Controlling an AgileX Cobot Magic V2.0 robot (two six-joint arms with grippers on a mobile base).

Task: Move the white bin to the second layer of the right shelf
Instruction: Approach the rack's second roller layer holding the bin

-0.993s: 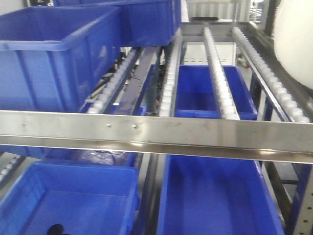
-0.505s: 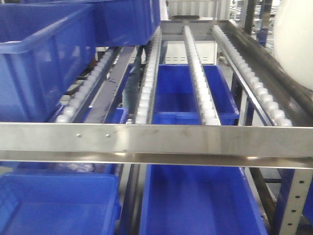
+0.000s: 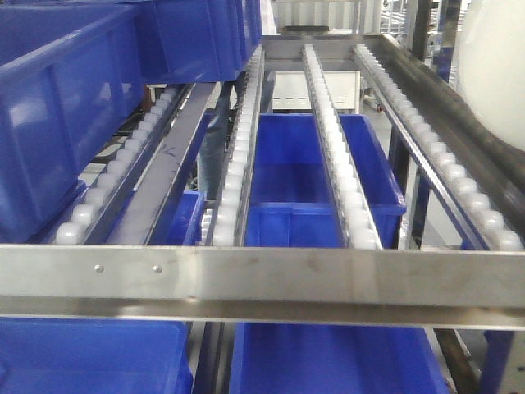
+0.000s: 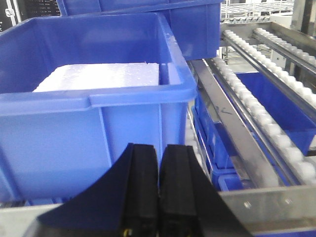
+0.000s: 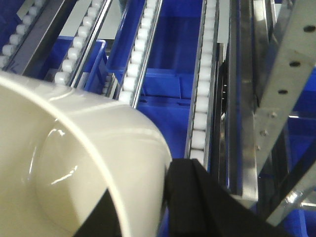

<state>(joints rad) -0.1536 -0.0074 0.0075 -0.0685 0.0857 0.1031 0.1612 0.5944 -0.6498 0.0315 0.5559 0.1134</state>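
**A:** The right jaws are clamped on the wall of the white bin (image 5: pixel 74 163), one finger inside and one outside. That makes sense to us, since the tub has no handles and the rim is all we can grab. The left jaws are pressed shut on nothing, parked low in front of a blue crate (image 4: pixel 98 113). We'd guess that's just to keep that arm out of the way.

**B:** Agreed. Biggest thing first: the right shelf second layer (image 3: pixel 340 164) is dead ahead, with sloping roller tracks running back from the front crossbar (image 3: pixel 262 275). We reckon the bar is there so loads don't roll off the front. The left lane holds blue crates, so the open tracks on the right look like our landing spot.

**A:** And the bin's not down yet. In the front view it hangs at the right edge, up beside the outermost track, and we can't see it touching any rollers.

**B:** Smallest bit: there's a white foam slab (image 4: pixel 98 79) in that near crate. Not ours.
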